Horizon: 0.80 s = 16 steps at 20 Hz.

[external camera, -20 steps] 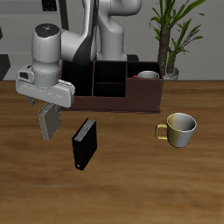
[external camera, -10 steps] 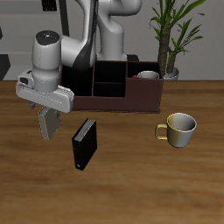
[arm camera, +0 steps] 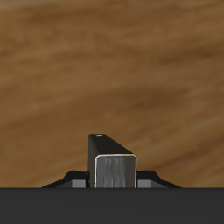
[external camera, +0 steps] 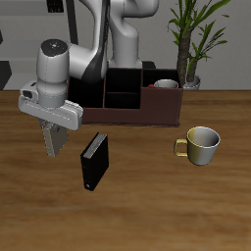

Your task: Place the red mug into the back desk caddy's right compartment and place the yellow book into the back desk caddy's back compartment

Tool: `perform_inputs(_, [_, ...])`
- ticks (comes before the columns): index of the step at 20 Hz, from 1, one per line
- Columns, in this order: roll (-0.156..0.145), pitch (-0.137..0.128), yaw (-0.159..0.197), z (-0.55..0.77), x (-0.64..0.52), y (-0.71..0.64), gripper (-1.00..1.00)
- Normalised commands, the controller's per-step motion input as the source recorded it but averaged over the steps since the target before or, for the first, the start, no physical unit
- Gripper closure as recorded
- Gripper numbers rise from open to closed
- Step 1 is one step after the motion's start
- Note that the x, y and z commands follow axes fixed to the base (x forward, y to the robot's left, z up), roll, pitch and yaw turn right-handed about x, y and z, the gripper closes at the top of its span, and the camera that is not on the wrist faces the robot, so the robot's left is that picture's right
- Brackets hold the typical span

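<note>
Wooden table (external camera: 147, 196): black book (external camera: 93, 162) upright beside the book-gripping pincer (external camera: 54, 147).

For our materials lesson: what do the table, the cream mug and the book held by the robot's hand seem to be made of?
Table: wood or wood veneer, brown streaky grain, matte.
Cream mug: probably glazed ceramic, smooth with a soft sheen.
Book in the hand: likely paper pages with a dull grey-tan card cover; pale page edges show in the wrist view.

black book (external camera: 93, 161) upright nearby — bare table (external camera: 186, 211) beyond
</note>
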Motion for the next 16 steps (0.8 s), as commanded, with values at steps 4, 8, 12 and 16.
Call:
perform_inputs(4, [0.007,-0.001,-0.006,-0.01,-0.01,0.04,1.0])
perform_inputs(8, [0.006,-0.013,0.015,0.15,0.03,0.09,1.0])
perform_inputs(12, [0.022,-0.036,0.057,0.48,0.0,0.26,1.0])
perform_inputs(16, [0.007,-0.039,0.07,0.68,-0.04,0.29,1.0])
